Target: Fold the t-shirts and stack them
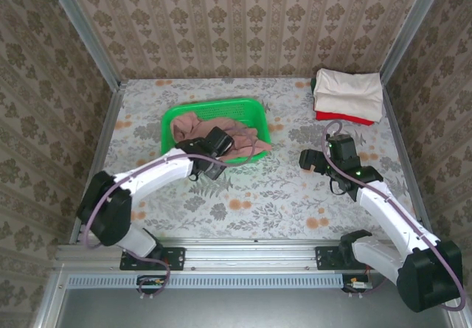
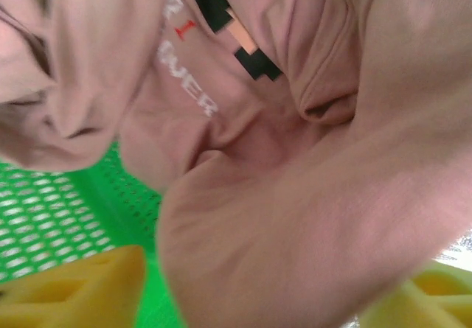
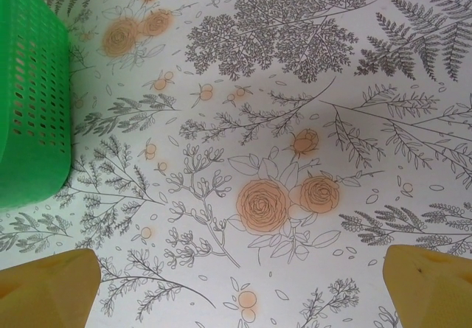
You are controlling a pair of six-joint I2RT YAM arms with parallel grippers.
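A dusty-pink t-shirt (image 1: 193,127) lies crumpled in the green mesh basket (image 1: 214,107). My left gripper (image 1: 214,145) reaches down into the basket over it. In the left wrist view a thick fold of the pink t-shirt (image 2: 310,217) bulges between the yellow fingers (image 2: 74,291); white lettering and a pixel print (image 2: 236,33) show above. A strip of green basket (image 2: 44,210) shows between the left finger and the cloth, so the jaws stand open around the fold. A folded cream t-shirt (image 1: 348,88) lies on a red one (image 1: 343,116) at the back right. My right gripper (image 1: 316,162) hangs open over bare table.
The floral tablecloth (image 3: 280,121) lies under my right gripper (image 3: 243,291), with the basket's outer wall (image 3: 29,99) to its left. Patterned walls enclose the table on three sides. A metal rail runs along the near edge by the arm bases.
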